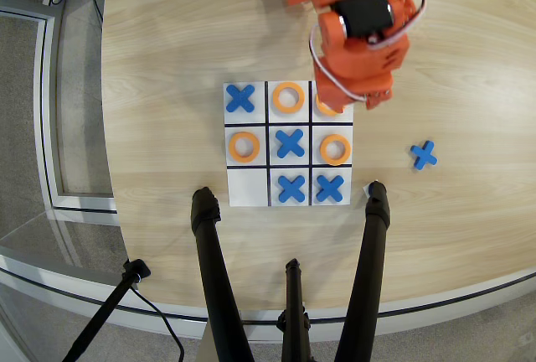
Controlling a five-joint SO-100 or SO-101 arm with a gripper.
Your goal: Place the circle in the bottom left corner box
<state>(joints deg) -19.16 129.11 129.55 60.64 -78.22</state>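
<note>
Even, bright indoor light falls from above on the pale wooden table (167,60) in the overhead view, leaving only faint, soft shadows beneath the orange arm (356,35) and the black tripod legs (218,287). The white paper grid (248,186) is bright but not blown out. Focus is sharp throughout; straight lines bow slightly toward the frame's edges.

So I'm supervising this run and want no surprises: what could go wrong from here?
The end effector hides most of the top-right ring, so its grip can't be confirmed; it might slip. If the gripper dips while crossing the crowded grid, it could knock the centre cross.
</note>
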